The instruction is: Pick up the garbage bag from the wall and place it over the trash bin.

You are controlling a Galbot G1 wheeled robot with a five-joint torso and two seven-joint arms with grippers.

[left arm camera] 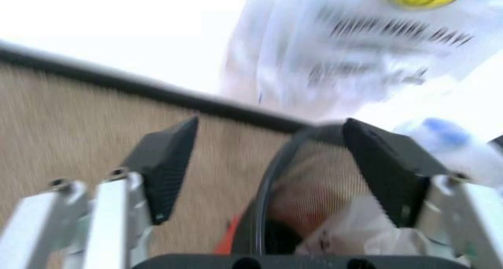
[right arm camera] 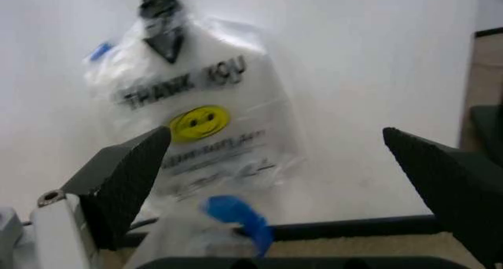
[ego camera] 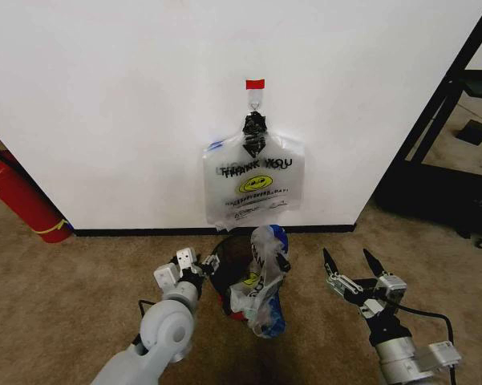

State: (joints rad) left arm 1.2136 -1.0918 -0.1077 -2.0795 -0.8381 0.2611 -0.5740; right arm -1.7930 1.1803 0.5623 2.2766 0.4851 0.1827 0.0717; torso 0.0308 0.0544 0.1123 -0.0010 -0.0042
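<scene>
Brown short-pile carpet [ego camera: 80, 281] runs under everything, and nearest the camera the two arms reach out low over it: the left gripper [ego camera: 194, 263], fingers spread, sits just beside the near-left rim of the trash bin [ego camera: 228, 257], while the right gripper [ego camera: 354, 269] hangs off to the bin's right, well apart from it, its two dark claws splayed wide and holding nothing. Between them the bin is a round black wire-mesh basket with a red base, and the garbage bag [ego camera: 263, 289], thin, crinkled and see-through with blue streaks and a scrap of yellow print, lies slumped across its right side, part spilling down outside the mesh and not opened over the rim. As I judge it, the slick film could slide off onto the carpet if tugged from one side only, and a claw closing at the rim could snag the mesh and tip so light a bin. Farther off, the flat bundle of THANK YOU bags [ego camera: 255, 188], gathered by a black tie, hangs from a metal hook [ego camera: 255, 99] under a red tape patch [ego camera: 255, 83] on the smooth white wall [ego camera: 128, 96], above the black skirting strip [ego camera: 144, 232]; a red fire extinguisher [ego camera: 20, 196] leans at the far left.
</scene>
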